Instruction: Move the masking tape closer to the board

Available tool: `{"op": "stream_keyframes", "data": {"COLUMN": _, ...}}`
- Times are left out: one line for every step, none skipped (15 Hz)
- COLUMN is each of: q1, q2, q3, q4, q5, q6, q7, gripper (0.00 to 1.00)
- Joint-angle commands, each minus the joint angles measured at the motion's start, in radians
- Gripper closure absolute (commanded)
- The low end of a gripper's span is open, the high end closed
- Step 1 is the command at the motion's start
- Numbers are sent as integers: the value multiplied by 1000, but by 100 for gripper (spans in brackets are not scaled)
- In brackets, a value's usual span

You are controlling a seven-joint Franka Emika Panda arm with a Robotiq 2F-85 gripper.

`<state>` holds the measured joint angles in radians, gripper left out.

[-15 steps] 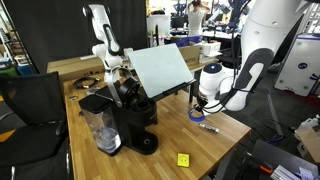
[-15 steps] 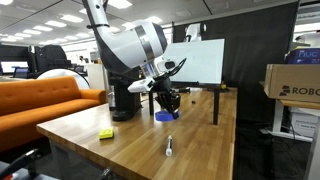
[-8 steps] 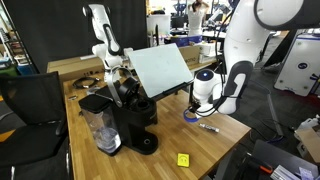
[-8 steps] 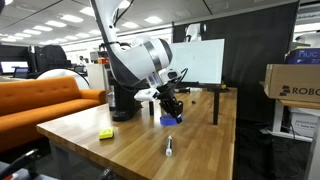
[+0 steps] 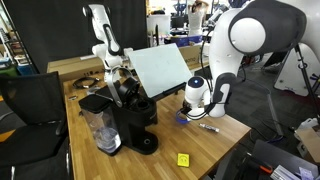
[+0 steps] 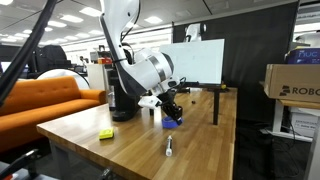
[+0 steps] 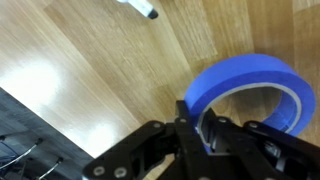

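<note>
Subject: position of the load against the board, single arm.

1. Table (image 5: pixel 218 140): wood top, carries everything listed.
2. Board (image 5: pixel 160 68): white panel, tilted on thin black legs. It is the landmark for all places below.
3. Coffee machine (image 5: pixel 128 118): black, in front of the board at the end away from the arm. It does not sit between tape and board.
4. Gripper (image 5: pixel 186 114): low over the table on the front side of the board, by its arm-side lower corner. In the wrist view the gripper (image 7: pixel 205 130) has its jaws drawn narrow across the ring's wall, one finger in the hollow and one outside. Judged a firm hold on the tape.
5. Tape (image 5: pixel 181 120): blue ring in the jaws, near the board but apart from its legs. In an exterior view the tape (image 6: pixel 171 119) hangs tilted under the fingers, and whether it touches the wood cannot be told. The ring's blue band (image 7: pixel 245 70) is plain in the wrist view.
6. Marker (image 5: pixel 209 127): farther from the board than the tape, behind the coming travel.

Finding: the board lies beyond the tape, away from the marker. The coming move is judged a short carry toward its legs, with nothing seen in between.
</note>
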<state>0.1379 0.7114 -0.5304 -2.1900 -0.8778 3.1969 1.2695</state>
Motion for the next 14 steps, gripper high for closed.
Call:
{"op": "stream_keyframes", "data": {"q1": 11, "q2": 49, "q3": -15, "q4": 46, "q5": 16, "q6": 38, "q7": 32, "gripper": 96}}
{"op": "stream_keyframes", "data": {"q1": 10, "q2": 59, "q3": -15, "q4": 57, "q5": 18, "q6": 41, "q7": 38, "gripper": 96}}
{"op": "stream_keyframes", "data": {"q1": 9, "q2": 67, "q3": -14, "q4": 66, "q5": 20, "q6": 43, "q7": 42, "gripper": 96}}
{"op": "stream_keyframes", "data": {"q1": 6, "q2": 74, "q3": -13, "q4": 75, "q5": 24, "q6": 45, "q7": 47, "gripper": 96}}
{"op": "stream_keyframes", "data": {"q1": 2, "q2": 79, "q3": -10, "q4": 84, "q5": 29, "q6": 44, "q7": 49, "gripper": 96}}
{"op": "stream_keyframes", "data": {"q1": -1, "q2": 84, "q3": -7, "q4": 92, "q5": 35, "q6": 43, "q7": 51, "gripper": 96}}
{"op": "stream_keyframes", "data": {"q1": -2, "q2": 89, "q3": -7, "q4": 99, "q5": 43, "q6": 44, "q7": 51, "gripper": 96}}
{"op": "stream_keyframes", "data": {"q1": -2, "q2": 92, "q3": -6, "q4": 106, "q5": 49, "q6": 43, "q7": 51, "gripper": 96}}
{"op": "stream_keyframes", "data": {"q1": -1, "q2": 94, "q3": -5, "q4": 111, "q5": 56, "q6": 44, "q7": 50, "gripper": 96}}
{"op": "stream_keyframes", "data": {"q1": -1, "q2": 94, "q3": -2, "q4": 114, "q5": 61, "q6": 43, "q7": 49, "gripper": 59}}
{"op": "stream_keyframes", "data": {"q1": -1, "q2": 97, "q3": -1, "q4": 118, "q5": 63, "q6": 44, "q7": 49, "gripper": 58}}
{"op": "stream_keyframes", "data": {"q1": -3, "q2": 97, "q3": 3, "q4": 119, "q5": 65, "q6": 43, "q7": 47, "gripper": 52}}
{"op": "stream_keyframes", "data": {"q1": -2, "q2": 94, "q3": 5, "q4": 115, "q5": 67, "q6": 46, "q7": 45, "gripper": 44}}
{"op": "stream_keyframes", "data": {"q1": 0, "q2": 88, "q3": 8, "q4": 111, "q5": 67, "q6": 48, "q7": 44, "gripper": 38}}
